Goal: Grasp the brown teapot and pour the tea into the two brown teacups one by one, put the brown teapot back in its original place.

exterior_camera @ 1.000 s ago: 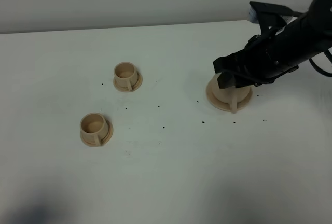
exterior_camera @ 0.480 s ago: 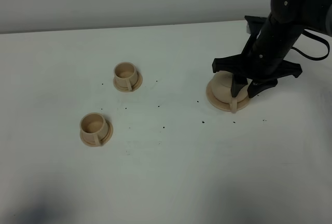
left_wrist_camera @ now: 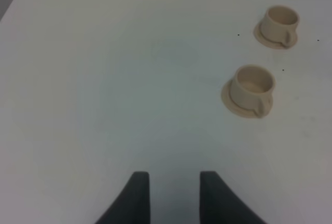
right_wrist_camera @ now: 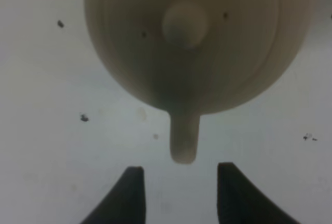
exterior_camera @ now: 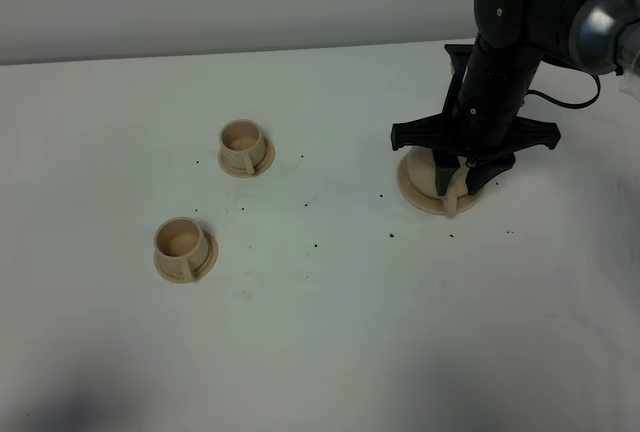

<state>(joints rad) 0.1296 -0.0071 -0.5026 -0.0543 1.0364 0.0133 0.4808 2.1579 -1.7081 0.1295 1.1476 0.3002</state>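
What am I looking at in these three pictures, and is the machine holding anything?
It is a robot with two arms, each ending in a two-fingered gripper. One camera looks down from high up; the other two sit on the arms' wrists. On the white table stand two small pale-tan cups with side handles, and a squat pale-tan teapot on a flat round saucer. The right gripper hangs open over the teapot's loop handle, not gripping it. The left gripper is open too, holding nothing.

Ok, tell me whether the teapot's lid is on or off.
On: the knob sits centred atop the domed top of the brown teapot in the right wrist view.
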